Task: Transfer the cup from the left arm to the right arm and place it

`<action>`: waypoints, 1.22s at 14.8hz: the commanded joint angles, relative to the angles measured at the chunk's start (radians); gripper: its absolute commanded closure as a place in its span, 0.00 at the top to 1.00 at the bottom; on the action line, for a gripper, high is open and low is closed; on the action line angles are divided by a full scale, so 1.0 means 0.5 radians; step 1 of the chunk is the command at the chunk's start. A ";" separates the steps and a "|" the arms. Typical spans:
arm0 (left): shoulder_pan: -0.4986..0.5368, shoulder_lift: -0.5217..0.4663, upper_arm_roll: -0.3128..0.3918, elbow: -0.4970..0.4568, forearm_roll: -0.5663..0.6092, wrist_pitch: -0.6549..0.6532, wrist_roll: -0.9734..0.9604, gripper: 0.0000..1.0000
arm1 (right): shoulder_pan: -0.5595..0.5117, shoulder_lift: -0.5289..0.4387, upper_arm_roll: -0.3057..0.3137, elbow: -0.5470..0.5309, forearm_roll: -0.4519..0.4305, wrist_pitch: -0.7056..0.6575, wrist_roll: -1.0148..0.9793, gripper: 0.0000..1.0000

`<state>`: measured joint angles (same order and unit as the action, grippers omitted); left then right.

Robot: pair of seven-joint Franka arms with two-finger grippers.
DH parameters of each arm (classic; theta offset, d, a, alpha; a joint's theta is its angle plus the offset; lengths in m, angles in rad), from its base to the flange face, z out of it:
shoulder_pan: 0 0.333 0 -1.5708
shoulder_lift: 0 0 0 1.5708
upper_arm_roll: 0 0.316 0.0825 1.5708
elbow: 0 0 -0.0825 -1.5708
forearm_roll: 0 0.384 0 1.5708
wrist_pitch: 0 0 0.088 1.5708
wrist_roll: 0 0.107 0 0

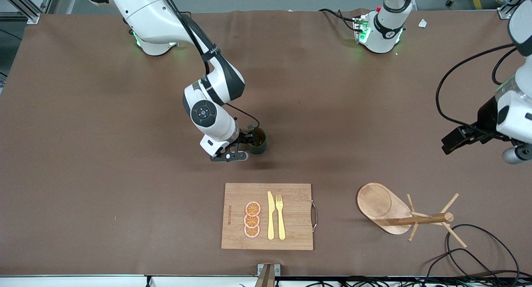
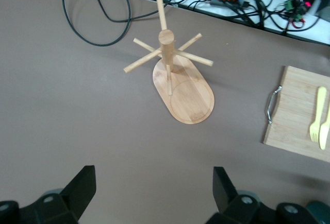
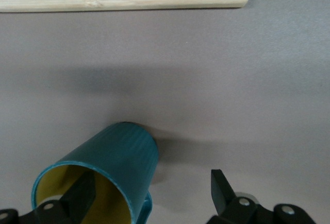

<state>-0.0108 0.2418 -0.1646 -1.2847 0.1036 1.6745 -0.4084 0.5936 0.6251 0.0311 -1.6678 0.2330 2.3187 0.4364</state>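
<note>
The dark teal cup (image 1: 258,142) with its mustard inside stands on the brown table near the middle, farther from the front camera than the cutting board. My right gripper (image 1: 248,139) is at the cup and open: one finger (image 3: 81,197) is inside the cup (image 3: 116,162), and the other finger (image 3: 220,187) is outside, well apart from the wall. The cup's handle (image 3: 146,211) lies between the fingers. My left gripper (image 1: 455,139) is moving, open and empty in the air at the left arm's end of the table; its wrist view (image 2: 154,185) shows only bare table between its fingers.
A bamboo cutting board (image 1: 237,233) with orange slices (image 1: 252,219), a knife (image 1: 270,216) and a fork (image 1: 280,216) lies near the front edge. A wooden mug tree (image 1: 428,218) on an oval base (image 1: 378,206) stands toward the left arm's end. Black cables (image 1: 478,253) lie beside it.
</note>
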 commanded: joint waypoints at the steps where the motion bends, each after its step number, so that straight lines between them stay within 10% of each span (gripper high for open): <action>1: -0.006 -0.225 0.035 -0.130 -0.078 -0.087 0.096 1.00 | 0.043 0.026 -0.016 -0.005 0.043 0.075 0.014 0.74; 7: 0.067 -0.520 0.047 -0.335 -0.164 -0.413 0.368 1.00 | 0.043 0.023 -0.016 0.010 0.034 0.060 -0.017 0.04; 14: 0.111 -0.812 0.047 -0.713 -0.268 -0.407 0.544 1.00 | -0.241 -0.011 -0.157 0.258 -0.097 -0.350 -0.368 0.01; 18: 0.095 -0.821 0.029 -0.744 -0.281 -0.364 0.541 1.00 | -0.720 0.008 -0.182 0.381 -0.168 -0.441 -1.413 0.01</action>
<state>0.0370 -0.1493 -0.1484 -1.6267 -0.0201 1.4620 -0.1540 0.3539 0.6312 -0.0822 -1.4887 0.1662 2.1167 -0.0226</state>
